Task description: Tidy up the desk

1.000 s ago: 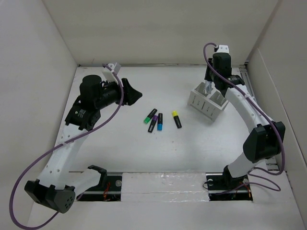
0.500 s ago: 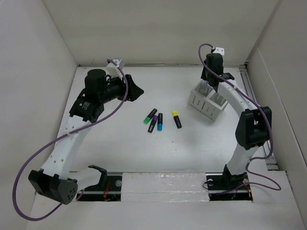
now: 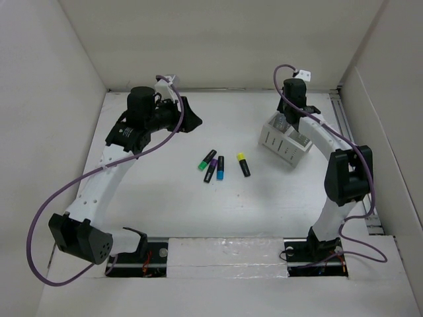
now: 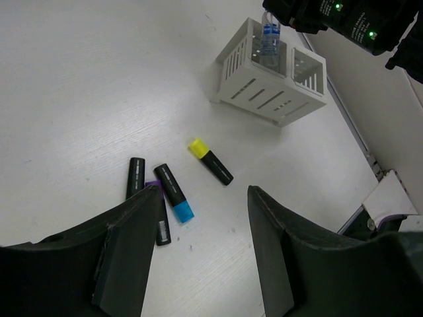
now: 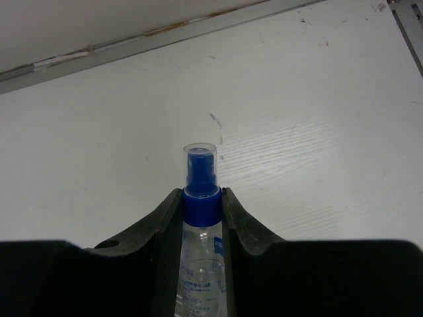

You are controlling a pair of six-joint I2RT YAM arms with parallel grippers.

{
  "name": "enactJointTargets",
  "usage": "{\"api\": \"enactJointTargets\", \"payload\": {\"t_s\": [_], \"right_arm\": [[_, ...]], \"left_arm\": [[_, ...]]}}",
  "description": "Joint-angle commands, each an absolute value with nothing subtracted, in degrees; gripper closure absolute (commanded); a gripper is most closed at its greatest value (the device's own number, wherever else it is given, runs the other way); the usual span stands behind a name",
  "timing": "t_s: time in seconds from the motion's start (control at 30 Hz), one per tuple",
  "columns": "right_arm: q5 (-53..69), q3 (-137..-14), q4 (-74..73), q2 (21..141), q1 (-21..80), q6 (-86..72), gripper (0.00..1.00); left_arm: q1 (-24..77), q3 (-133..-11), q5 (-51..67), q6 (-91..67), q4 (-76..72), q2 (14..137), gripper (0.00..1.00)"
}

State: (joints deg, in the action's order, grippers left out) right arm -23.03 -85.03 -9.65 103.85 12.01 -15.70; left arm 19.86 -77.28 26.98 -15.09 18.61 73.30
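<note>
Presently my right jaws are clamped on the spray bottle [image 5: 200, 198], which sits inside one compartment of the white box [image 3: 285, 144] near the far right corner of the bench [image 3: 172, 211]; I judge the next move to be a release and a straight lift. My left jaws hang apart and empty toward the far left corner, with four markers [image 3: 220, 167] loose mid-bench. Surface is matte white, bounded by white panel walls [image 3: 218, 39], with a rail [image 3: 165, 254] at the far edge.

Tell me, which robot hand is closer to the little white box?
Right. The right gripper is directly over the white box, shut on a spray bottle standing in one compartment. The left gripper hangs far off, beyond the markers.
</note>
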Motion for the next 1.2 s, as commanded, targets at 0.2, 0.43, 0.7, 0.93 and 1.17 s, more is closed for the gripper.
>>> {"api": "enactJointTargets", "payload": {"t_s": [0.2, 0.43, 0.7, 0.93, 1.17], "right_arm": [[-24.8, -79.5, -4.7, 99.1, 12.8, -16.8, 0.76], [-23.2, -75.3, -5.4, 92.2, 13.9, -16.8, 0.56], [-19.3, -72.3, -10.2, 81.8, 16.4, -16.8, 0.53], [-13.1, -61.7, -12.7, 74.1, 25.8, -18.0, 1.0], [-8.1, -59.2, -17.0, 80.0, 31.0, -17.8, 0.53]], "left_arm": [[20.0, -79.2, 26.5, -16.2, 15.8, 72.2, 0.49], [20.0, -76.0, 24.3, -19.9, 14.2, 70.4, 0.5], [20.0, -73.9, 20.3, -22.9, 13.4, 68.1, 0.63], [20.0, -68.8, 22.4, -22.3, 14.1, 67.2, 1.0], [20.0, -62.4, 23.7, -22.6, 11.3, 66.8, 1.0]]}}
